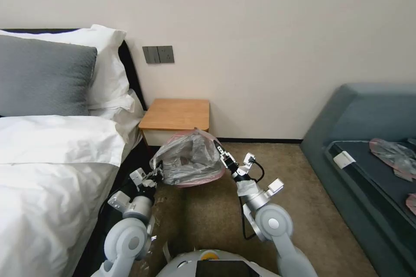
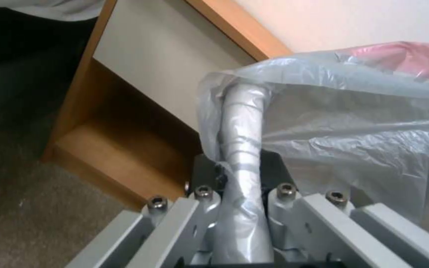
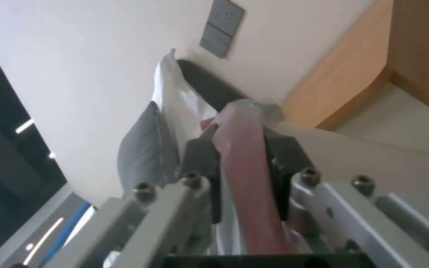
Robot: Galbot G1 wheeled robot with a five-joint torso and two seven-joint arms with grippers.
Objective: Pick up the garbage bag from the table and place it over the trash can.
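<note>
Bag [image 1: 190, 158] is off the table [image 1: 175, 114], stretched open between left claw [image 1: 157, 172] and right claw [image 1: 220, 152], both grasping its rim; fitting over the bin remains.

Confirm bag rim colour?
Pink-red rim on the translucent grey bag, clearest in the right wrist view, bunched in the right gripper.

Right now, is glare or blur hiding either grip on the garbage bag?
Head view: even light, garbage bag sharp, held between left gripper and right gripper. Left wrist view: soft focus, mild sheen, bunched grey plastic readable between the fingers. Right wrist view: blurrier, yet the pink rim shows clamped.
</note>
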